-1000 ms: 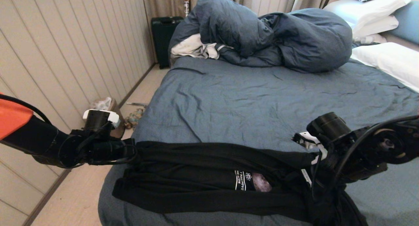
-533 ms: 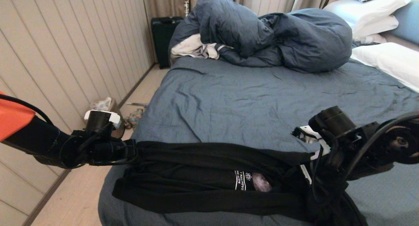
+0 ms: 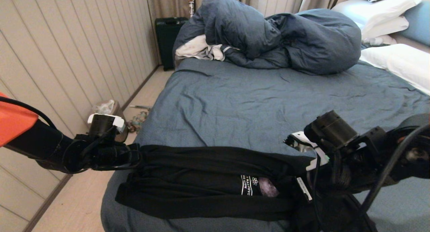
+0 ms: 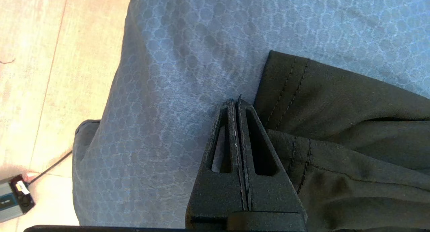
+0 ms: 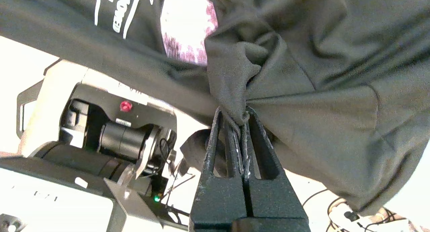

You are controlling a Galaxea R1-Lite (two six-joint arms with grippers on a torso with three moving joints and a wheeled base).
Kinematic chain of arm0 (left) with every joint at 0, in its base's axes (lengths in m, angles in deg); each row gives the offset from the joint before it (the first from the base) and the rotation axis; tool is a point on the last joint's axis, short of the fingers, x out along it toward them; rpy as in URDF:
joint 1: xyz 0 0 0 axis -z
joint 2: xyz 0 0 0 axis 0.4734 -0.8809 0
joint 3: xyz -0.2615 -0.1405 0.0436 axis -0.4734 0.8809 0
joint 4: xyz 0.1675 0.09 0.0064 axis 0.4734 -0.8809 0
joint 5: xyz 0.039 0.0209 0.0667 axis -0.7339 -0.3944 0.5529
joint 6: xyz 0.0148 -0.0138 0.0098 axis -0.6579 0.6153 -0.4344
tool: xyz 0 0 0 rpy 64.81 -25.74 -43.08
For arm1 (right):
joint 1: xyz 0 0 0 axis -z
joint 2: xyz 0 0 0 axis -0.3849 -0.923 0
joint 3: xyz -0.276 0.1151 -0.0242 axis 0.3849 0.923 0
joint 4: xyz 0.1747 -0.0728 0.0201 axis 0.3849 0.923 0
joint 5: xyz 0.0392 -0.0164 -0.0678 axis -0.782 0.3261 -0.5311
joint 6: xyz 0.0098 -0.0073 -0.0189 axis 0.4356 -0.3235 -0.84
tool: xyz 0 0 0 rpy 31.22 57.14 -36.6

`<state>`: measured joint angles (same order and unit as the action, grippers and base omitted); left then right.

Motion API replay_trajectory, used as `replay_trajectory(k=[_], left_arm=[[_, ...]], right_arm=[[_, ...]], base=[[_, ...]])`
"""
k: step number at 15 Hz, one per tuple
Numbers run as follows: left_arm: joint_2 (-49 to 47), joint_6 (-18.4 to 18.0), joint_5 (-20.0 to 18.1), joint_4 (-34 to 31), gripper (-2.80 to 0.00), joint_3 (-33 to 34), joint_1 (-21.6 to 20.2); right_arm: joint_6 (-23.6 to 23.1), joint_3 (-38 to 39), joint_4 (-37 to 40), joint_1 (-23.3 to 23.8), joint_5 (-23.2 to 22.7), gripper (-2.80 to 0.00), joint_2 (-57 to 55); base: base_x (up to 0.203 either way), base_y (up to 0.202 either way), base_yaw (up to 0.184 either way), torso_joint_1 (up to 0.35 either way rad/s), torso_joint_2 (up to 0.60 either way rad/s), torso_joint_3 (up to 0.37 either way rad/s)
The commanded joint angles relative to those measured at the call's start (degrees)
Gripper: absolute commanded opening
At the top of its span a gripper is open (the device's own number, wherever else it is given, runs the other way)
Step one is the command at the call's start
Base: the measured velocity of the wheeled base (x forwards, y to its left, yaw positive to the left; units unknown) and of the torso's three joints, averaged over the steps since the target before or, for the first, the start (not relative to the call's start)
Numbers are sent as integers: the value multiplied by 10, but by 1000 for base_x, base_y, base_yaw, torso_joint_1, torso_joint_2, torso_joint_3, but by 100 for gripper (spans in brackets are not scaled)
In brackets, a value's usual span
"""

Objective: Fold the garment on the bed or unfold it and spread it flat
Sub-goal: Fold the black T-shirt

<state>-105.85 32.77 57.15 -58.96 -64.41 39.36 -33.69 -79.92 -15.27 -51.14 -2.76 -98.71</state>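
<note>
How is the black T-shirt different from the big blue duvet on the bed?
The black T-shirt is thin and stretched out in a long band at the near edge of the bed; the duvet is puffy and heaped at the far side. The T-shirt has a moon print and white letters; the duvet is plain. The right gripper pinches the T-shirt; nothing holds the duvet. Both are on the bed.

There is one black T-shirt on one bed. There is one puffy blue duvet, three white pillows, one black suitcase and two robot arms.
</note>
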Motion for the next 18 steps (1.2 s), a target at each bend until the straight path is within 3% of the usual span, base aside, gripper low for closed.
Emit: replay_trajectory(k=[1,3,4,10,15,16,18], left_arm=[[-3,1,0,1,-280,0,1],[-3,2,0,1,-280,1,2],[-3,2,-1,0,-280,1,2],[-6,2,0,1,-280,1,3],[-4,3,0,1,-280,1,3],[-4,3,0,1,-280,1,2],[3,3,0,0,-280,3,2]], right_arm=[[1,-5,1,1,1,-280,-30],[5,-12,0,4,3,-280,-43],[6,-12,0,4,5,0,-43],[5,-14,-1,38,1,0,-2],[-16,-20,5,144,-28,0,73],[-19,-12,5,158,-33,-280,85],[-18,6,5,165,-37,-280,105]], base=[[0,0,0,0,0,0],[0,0,0,0,0,0],[0,0,0,0,0,0],[0,0,0,0,0,0],[0,0,0,0,0,0],[0,0,0,0,0,0],[0,0,0,0,0,0]])
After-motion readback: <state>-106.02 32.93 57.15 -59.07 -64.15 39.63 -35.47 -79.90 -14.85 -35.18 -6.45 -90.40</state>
